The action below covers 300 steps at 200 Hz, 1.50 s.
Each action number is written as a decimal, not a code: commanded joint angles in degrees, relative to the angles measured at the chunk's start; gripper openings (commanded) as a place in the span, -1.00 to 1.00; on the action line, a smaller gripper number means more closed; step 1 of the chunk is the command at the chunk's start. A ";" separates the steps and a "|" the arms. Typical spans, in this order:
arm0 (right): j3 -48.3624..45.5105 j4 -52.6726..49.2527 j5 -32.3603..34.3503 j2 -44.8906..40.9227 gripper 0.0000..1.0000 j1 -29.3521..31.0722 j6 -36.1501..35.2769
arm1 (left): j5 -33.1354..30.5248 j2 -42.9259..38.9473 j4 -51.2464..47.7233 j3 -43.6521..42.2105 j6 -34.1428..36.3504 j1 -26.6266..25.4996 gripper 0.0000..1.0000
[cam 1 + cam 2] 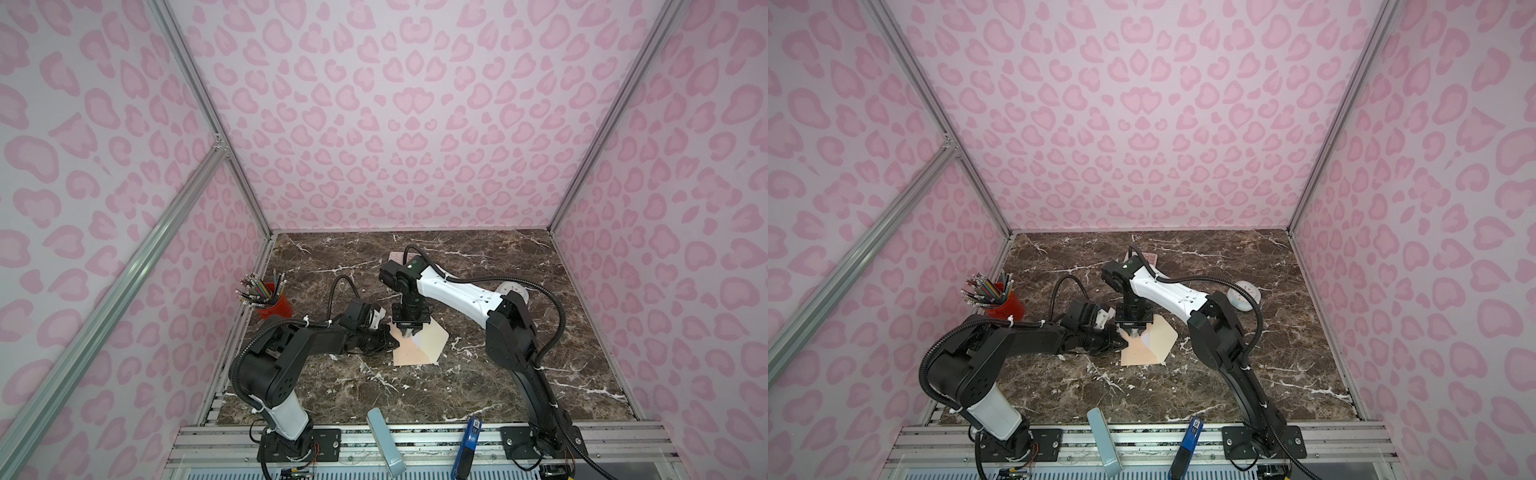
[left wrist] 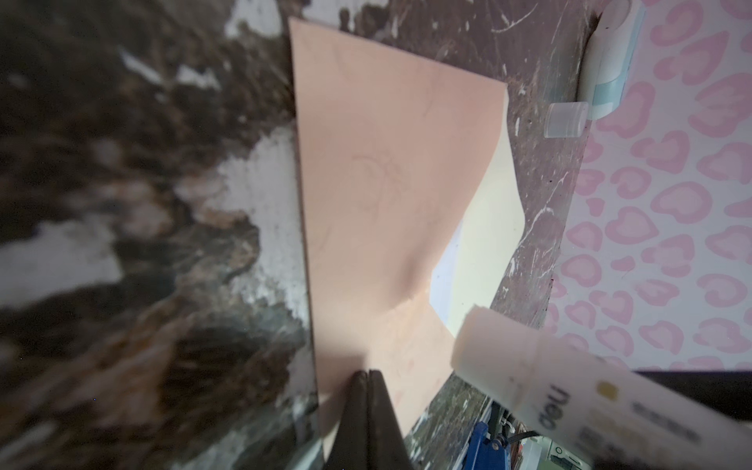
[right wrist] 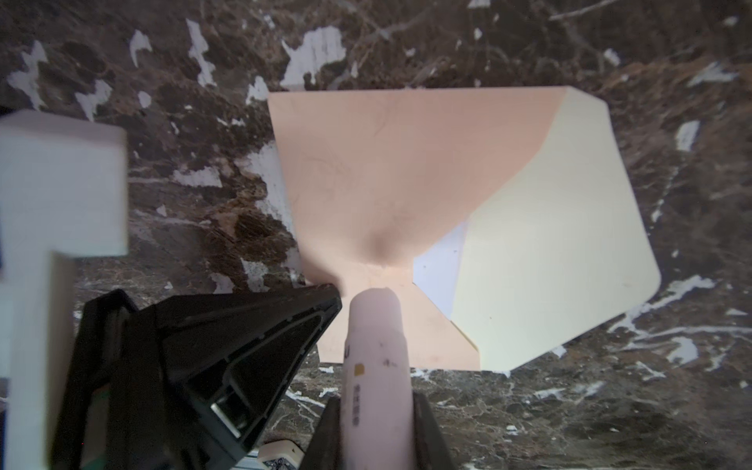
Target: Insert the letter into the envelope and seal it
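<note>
Figure: gluing stage, flap open. The envelope lies flat near the middle of the table, with its pale cream flap spread toward the table's right edge. The letter is already inside; you see only a white sliver of it at the mouth, beside the flap's fold.

The left gripper has its fingers clenched together with nothing between them. Their tips bear on the envelope's edge farthest from the flap. Judged purpose: to pin the paper so it does not slide under the stick.

The right gripper grasps a glue stick by its barrel, and the exposed glue end points down at the envelope's back, where the seams meet just beside the mouth. You cannot tell from these views whether the tip touches the paper. The flap is probably left open to keep its inner face and the seam clear for the glue.

Writing: the barrel carries dark lettering in the left wrist view, possibly "deli" read inverted. A yellow mark and small characters below it are too blurred to read.
</note>
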 commanded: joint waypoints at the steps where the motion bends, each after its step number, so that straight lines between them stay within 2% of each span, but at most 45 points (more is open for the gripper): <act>1: 0.11 -1.54 0.33 1.04 -0.90 0.11 -0.40 | -1.84 0.41 -3.09 0.08 0.71 0.00 -0.92; 230: 3.13 -3.63 1.65 7.54 -0.96 0.64 -1.29 | -1.05 0.94 -3.27 0.24 0.89 0.00 -0.92; 300: 3.81 -6.67 4.44 9.53 -1.00 -0.30 -1.63 | -0.96 1.01 -3.37 0.36 0.96 0.00 -0.93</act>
